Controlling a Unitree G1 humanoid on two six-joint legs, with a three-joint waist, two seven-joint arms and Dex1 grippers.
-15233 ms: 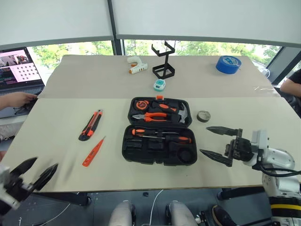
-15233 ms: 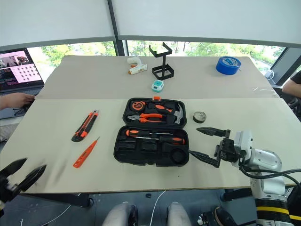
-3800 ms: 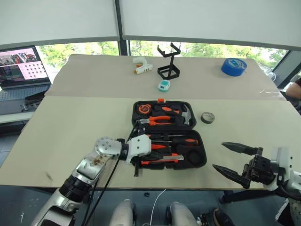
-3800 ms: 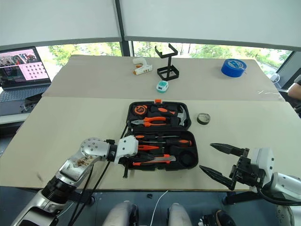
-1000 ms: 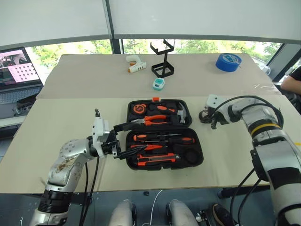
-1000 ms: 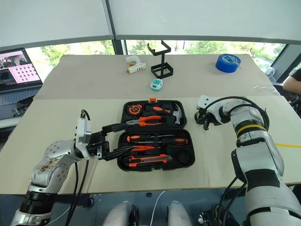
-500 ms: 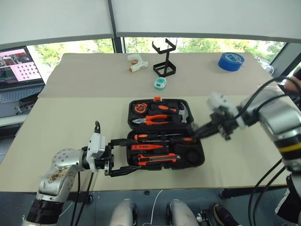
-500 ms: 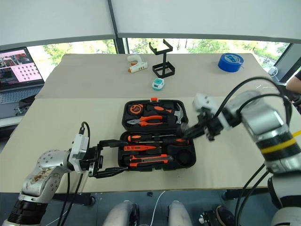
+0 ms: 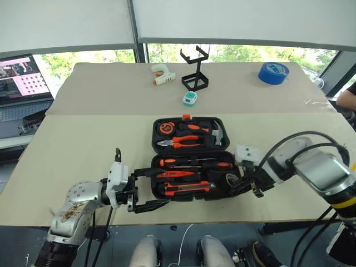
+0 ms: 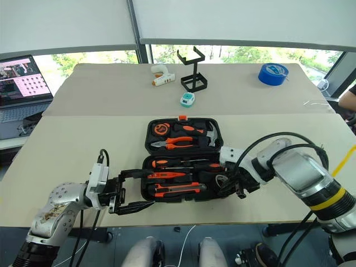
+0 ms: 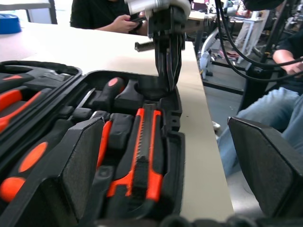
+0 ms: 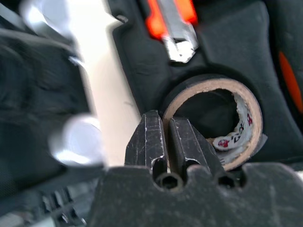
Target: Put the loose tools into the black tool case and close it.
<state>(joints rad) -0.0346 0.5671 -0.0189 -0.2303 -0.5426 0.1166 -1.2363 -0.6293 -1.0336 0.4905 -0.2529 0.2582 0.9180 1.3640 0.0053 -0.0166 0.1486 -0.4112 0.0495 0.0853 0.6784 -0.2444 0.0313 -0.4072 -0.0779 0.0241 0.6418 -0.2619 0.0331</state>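
Black moulded plastic case [image 9: 192,161] lies open on the beige bench [image 9: 83,144], lid half at 12 o'clock, tray half at 6.

Tray slots hold two screwdrivers [image 9: 192,163] with black-and-orange grips and a flat orange-black knife [image 9: 186,189].

Tape roll [image 12: 222,123], a cardboard-cored ring, sits in the round recess at the tray's 4 o'clock corner. Right pincer [image 12: 163,137] is pinched tight on the roll's wall, one finger either side of it.

Left pincer [image 9: 147,192] gapes wide at the tray's 9 o'clock edge, holding nothing; its pads [image 11: 83,161] are flat, matte and grainy.
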